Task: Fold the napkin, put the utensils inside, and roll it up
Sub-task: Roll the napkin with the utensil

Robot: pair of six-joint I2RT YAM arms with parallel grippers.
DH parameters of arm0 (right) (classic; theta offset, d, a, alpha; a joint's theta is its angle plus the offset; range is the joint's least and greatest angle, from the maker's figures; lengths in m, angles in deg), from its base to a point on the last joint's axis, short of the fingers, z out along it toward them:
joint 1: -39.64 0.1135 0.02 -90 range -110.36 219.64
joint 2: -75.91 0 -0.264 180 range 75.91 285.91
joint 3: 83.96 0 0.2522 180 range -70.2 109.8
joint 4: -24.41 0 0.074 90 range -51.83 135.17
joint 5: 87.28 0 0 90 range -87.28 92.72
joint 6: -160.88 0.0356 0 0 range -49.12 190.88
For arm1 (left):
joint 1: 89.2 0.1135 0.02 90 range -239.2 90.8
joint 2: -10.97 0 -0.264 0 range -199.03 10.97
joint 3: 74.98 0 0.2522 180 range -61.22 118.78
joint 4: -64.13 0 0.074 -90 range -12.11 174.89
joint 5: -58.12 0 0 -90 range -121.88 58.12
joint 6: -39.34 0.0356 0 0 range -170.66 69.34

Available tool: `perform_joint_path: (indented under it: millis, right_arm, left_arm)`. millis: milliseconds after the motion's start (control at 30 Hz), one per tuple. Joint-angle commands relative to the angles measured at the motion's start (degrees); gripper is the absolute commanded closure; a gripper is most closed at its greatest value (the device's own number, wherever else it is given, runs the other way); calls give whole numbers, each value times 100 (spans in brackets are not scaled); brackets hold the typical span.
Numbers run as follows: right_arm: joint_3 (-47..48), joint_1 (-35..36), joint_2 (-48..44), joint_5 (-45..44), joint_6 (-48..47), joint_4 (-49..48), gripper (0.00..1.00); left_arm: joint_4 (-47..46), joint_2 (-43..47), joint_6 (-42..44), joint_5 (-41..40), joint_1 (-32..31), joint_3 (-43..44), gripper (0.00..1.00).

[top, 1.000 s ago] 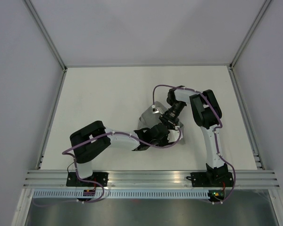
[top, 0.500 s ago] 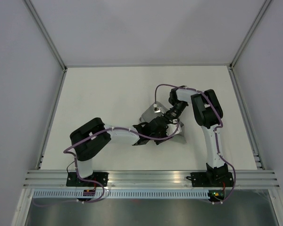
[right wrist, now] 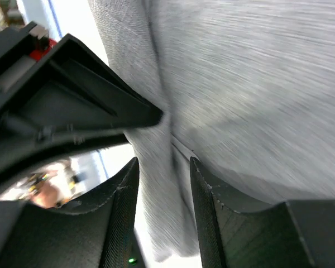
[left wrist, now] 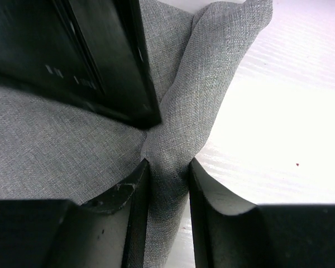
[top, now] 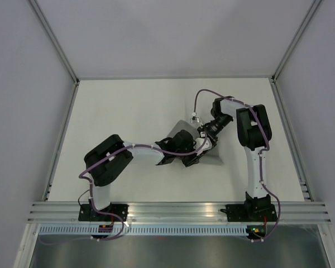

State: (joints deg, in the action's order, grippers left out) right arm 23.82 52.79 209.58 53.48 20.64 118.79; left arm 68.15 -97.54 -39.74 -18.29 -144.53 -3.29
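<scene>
In the top view, the left arm (top: 109, 164) is seen reaching from the lower left of the frame towards the centre, where the left gripper (top: 191, 158) is lowered onto the napkin (top: 214, 158). The napkin is found on the white table (top: 128, 111) just right of centre, bunched and largely covered by the two wrists. One grey corner is shown up and to the left of them, another part down and to the right. The right gripper (top: 205, 135) is set just above and right of the left one, and the right arm (top: 254, 134) is seen along the right side.

In the left wrist view, the left gripper (left wrist: 168, 164) is narrowed to a slim gap at the bottom centre, and a raised ridge of the napkin (left wrist: 212, 72) is pinched between its fingers (left wrist: 131, 195). A black finger (left wrist: 100, 56) of the right gripper is seen against the cloth at the upper left.

In the right wrist view, the right gripper (right wrist: 163, 163) is partly open at the bottom centre, with a fold of the napkin (right wrist: 257, 84) loose between its fingers (right wrist: 212, 206). A dark finger (right wrist: 72, 106) of the left gripper is seen at the upper left, touching the cloth.
</scene>
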Motion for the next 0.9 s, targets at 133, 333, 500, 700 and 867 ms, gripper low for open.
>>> perform_joint_path:
  millis: [133, 333, 500, 700, 867]
  right_arm:
    - [-32, -567, -1095, 663, -365, -590, 52]
    - [-1199, -796, -2508, 181, 268, -2478, 50]
    - [-2893, -735, -3846, -609, 524, -4447, 46]
    - [-4818, 46, -5559, -1909, 164, -6021, 41]
    - [-5709, 934, -6089, -2343, 23, -6629, 37]
  left_arm:
    - [1334, -583, -415, 1040, 443, -125, 98]
    - [1799, -882, -494, 1997, 865, 165, 98]
    - [2098, -1277, -564, 2841, 1138, 526, 98]
    - [2415, -1681, -608, 3264, 1305, 886, 98]
    - [2512, -1849, -626, 3370, 1376, 1036, 98]
